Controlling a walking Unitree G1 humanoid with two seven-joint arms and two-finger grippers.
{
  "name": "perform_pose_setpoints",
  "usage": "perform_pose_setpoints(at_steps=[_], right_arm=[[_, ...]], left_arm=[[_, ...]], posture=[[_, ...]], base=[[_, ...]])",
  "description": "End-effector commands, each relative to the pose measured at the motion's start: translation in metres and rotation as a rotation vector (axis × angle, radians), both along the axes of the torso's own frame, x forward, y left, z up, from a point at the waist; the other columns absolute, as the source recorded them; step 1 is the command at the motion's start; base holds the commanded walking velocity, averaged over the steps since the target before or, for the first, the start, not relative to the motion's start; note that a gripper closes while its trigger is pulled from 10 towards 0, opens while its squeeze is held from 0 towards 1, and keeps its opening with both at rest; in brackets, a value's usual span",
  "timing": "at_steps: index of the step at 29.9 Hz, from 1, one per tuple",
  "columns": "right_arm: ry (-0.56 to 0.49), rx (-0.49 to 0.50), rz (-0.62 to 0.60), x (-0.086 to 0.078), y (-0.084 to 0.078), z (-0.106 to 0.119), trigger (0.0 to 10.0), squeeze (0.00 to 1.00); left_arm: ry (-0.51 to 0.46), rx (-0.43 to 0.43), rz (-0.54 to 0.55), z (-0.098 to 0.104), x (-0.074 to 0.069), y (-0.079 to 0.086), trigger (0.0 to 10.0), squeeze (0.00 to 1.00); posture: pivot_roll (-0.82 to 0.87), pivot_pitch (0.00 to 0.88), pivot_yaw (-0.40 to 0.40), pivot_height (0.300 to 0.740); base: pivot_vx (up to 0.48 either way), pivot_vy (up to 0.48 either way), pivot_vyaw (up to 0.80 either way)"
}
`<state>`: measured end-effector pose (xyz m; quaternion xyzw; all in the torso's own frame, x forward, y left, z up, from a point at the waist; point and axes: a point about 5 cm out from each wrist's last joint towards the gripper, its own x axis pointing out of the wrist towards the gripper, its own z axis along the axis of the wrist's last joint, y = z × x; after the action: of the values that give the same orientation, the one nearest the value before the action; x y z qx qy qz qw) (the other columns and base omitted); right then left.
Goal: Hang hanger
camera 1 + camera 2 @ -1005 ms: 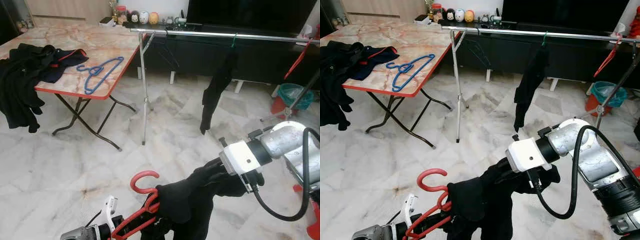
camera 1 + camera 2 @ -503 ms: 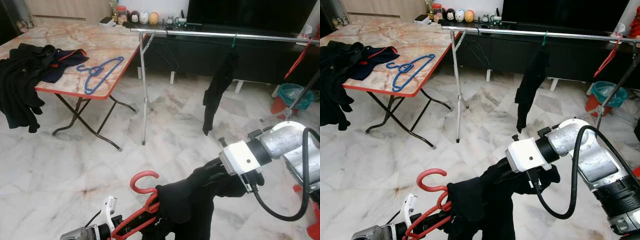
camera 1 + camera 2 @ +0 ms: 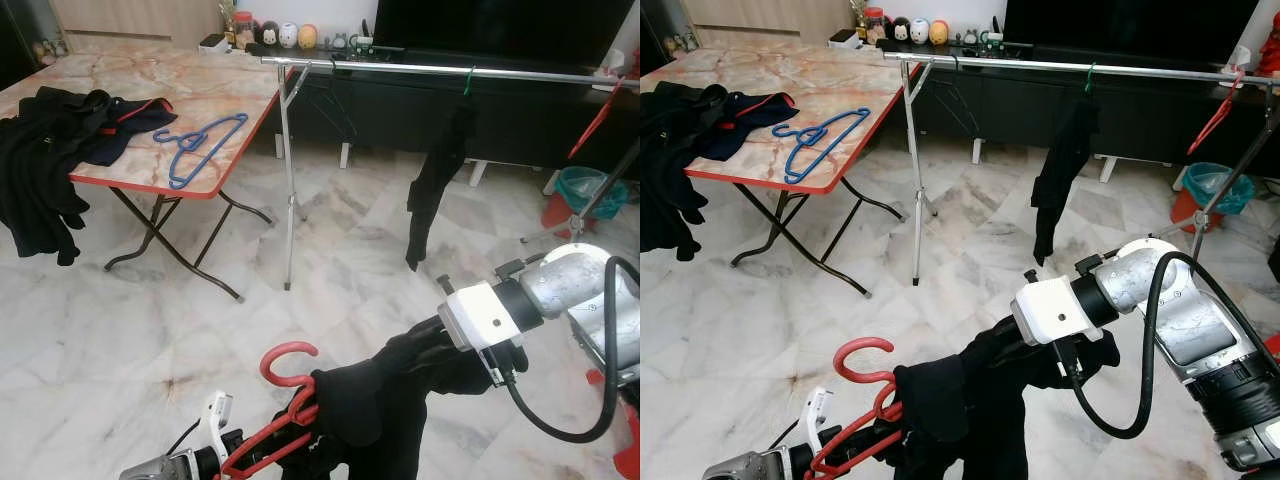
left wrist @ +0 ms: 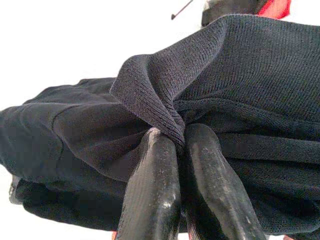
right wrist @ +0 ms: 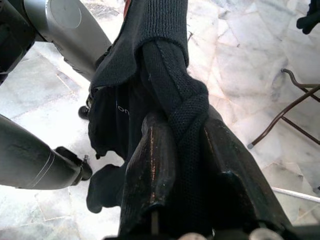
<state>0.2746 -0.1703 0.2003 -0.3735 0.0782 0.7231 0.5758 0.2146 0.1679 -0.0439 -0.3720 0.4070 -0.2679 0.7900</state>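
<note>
A red hanger [image 3: 283,375] carries a black garment [image 3: 370,405] low in front of me, its hook pointing up. My left gripper [image 4: 181,145] is shut on a fold of the black garment beside the hanger's shoulder. My right gripper [image 5: 185,127] pinches a twisted strip of the same garment on its other side. A silver clothes rail [image 3: 450,69] runs across the back, with a black garment [image 3: 432,185] hanging from it on a green hanger [image 3: 467,80].
A folding table [image 3: 225,95] at the left holds a blue hanger [image 3: 196,145] and dark clothes [image 3: 60,135]. A red hanger [image 3: 597,115] hangs at the rail's right end. A teal bin [image 3: 588,188] stands behind it. Marble floor lies between me and the rail.
</note>
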Motion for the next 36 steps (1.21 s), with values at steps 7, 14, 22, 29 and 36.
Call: perform_pose_setpoints(at_steps=[7,14,22,29,36], right_arm=[[-0.055,0.025,-0.043,0.002,-0.002,0.002,10.0,0.0],[-0.077,0.05,-0.095,0.004,-0.005,-0.001,10.0,0.0],[-0.077,0.217,-0.184,0.004,-0.003,0.006,10.0,0.0],[-0.067,0.257,-0.193,-0.001,-0.004,0.006,10.0,0.0],[-0.149,0.316,-0.322,0.008,-0.009,0.006,10.0,0.0]], left_arm=[[0.006,0.078,0.071,-0.005,-0.003,0.011,0.0,0.0],[0.013,0.187,0.12,-0.009,-0.002,0.016,9.6,0.0],[0.036,0.227,0.098,-0.014,-0.008,0.016,10.0,0.0],[0.047,0.242,0.093,-0.015,-0.01,0.016,10.0,0.0],[0.037,0.386,0.179,-0.017,-0.006,0.027,10.0,0.0]], posture=[[-0.07,0.013,-0.038,0.74],[-0.07,0.016,-0.038,0.74],[-0.07,0.018,-0.034,0.74],[-0.08,0.018,-0.032,0.74],[-0.07,0.019,-0.032,0.74]], base=[[0.0,0.0,0.0],[0.0,0.0,0.0],[0.0,0.0,0.0],[0.0,0.0,0.0],[0.0,0.0,0.0]])
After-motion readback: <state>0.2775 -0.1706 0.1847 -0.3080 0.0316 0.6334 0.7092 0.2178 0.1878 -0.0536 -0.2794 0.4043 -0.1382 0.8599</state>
